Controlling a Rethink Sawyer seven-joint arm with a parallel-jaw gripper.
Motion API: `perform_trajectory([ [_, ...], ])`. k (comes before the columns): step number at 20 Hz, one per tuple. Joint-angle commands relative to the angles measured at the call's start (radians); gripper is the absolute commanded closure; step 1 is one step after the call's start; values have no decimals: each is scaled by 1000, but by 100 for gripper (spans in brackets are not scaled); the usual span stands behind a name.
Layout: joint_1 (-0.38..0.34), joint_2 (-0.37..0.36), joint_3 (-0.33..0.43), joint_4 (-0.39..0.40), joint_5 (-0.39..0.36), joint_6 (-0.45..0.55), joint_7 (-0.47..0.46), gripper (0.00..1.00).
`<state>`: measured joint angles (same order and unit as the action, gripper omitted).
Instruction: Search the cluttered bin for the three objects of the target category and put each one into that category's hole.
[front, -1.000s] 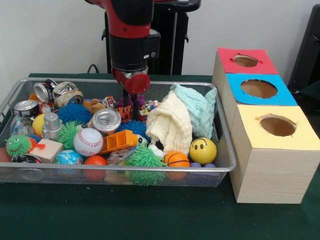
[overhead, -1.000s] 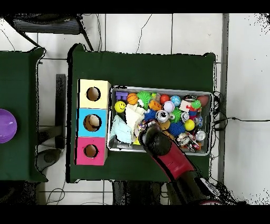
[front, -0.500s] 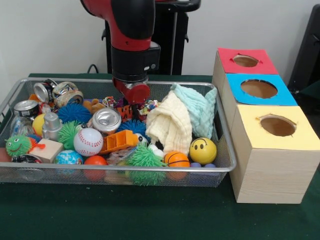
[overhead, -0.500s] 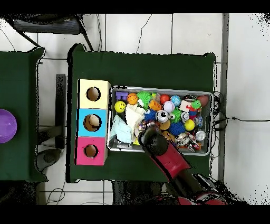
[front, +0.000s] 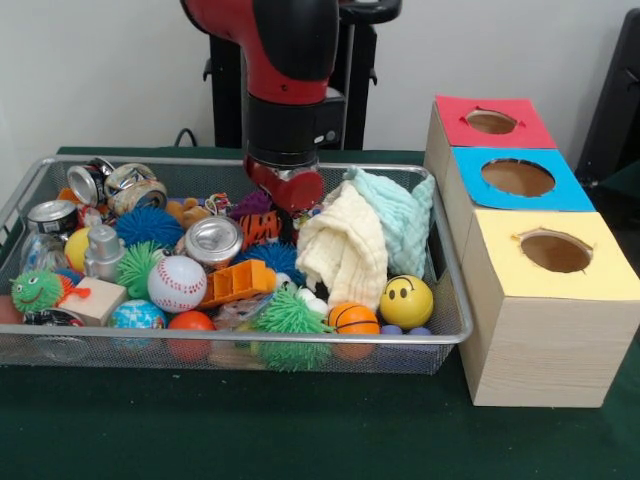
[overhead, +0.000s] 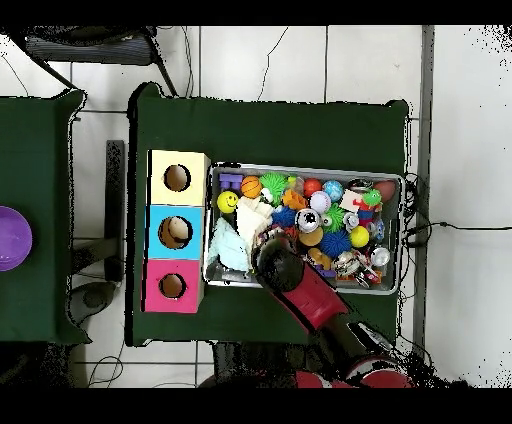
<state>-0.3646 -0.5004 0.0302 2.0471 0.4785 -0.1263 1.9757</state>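
The wire mesh bin (front: 250, 338) lies on the green table, full of clutter; it also shows in the overhead view (overhead: 305, 168). The orange, black-striped plush (front: 262, 228) lies near the bin's back middle. The tan-brown plush (front: 186, 211) lies left of it. I cannot pick out the yellow duck. My gripper (front: 296, 205) hangs low in the bin, just right of the striped plush and against the cream cloth; its tips are hidden. From above the arm covers it (overhead: 272, 262). The red-bordered hole (front: 491, 121) is on the farthest box (overhead: 172, 286).
A cream cloth (front: 340, 250) and a mint cloth (front: 398, 215) are heaped at the bin's right end. Crushed cans (front: 213, 240), a baseball (front: 176, 283), pom balls and a smiley ball (front: 405, 300) fill the rest. Blue-bordered (front: 517, 177) and yellow-bordered (front: 555, 250) holes adjoin the red one.
The arm has moved right in the front view, towards the cloths. The striped plush, which it partly covered before, now shows more fully.
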Motion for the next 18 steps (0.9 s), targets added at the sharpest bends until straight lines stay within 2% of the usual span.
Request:
perform_trajectory([
  [1,3,-82,-2,-56,-9,87,134,100],
  [5,17,-165,-28,-56,-45,101,91,100],
  [10,71,-263,-95,-75,-58,192,61,100],
  [14,109,-310,-131,-75,-62,247,79,100],
  [18,109,-342,-110,-48,-69,254,103,100],
])
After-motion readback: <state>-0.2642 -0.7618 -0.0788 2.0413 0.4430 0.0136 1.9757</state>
